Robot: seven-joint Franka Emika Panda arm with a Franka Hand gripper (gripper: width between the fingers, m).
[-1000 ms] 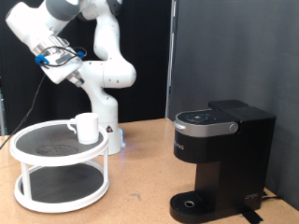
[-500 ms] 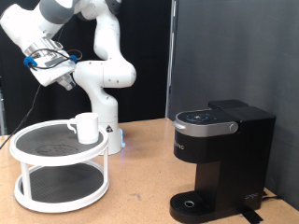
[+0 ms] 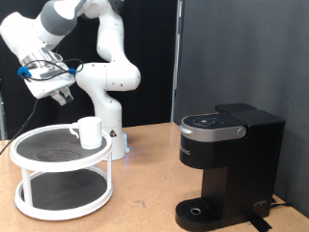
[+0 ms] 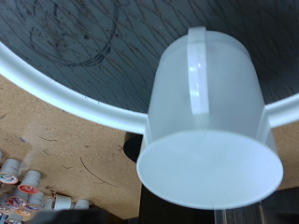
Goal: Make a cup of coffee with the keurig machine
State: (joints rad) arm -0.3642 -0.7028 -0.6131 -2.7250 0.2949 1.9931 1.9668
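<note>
**benchbot:** So what's the layout, biggest stuff first?

**mug_watcher:** The arm (image 3: 101,58) takes up the exterior view's top left, white, bent over. The keurig machine (image 3: 227,164) sits at the exterior view's right on the wooden table (image 3: 145,184), lid down, nothing on its round drip base. On the exterior view's left is a two-tier white round rack (image 3: 63,174) with dark shelves

**benchbot:** And the cup?

**mug_watcher:** The cup (image 3: 89,131) is upright on the rack's top shelf, near its edge on the side toward the machine, well apart from the machine itself. The wrist view looks down on it (image 4: 207,121) with the handle showing, plus a bunch of small pods (image 4: 28,191) lying on the table below

**benchbot:** Gripper grabbing anything?

**mug_watcher:** Nope, the gripper (image 3: 60,95) hangs in the air above the rack, up and to the exterior view's left of the cup, not touching it. The fingers are slightly open
</note>
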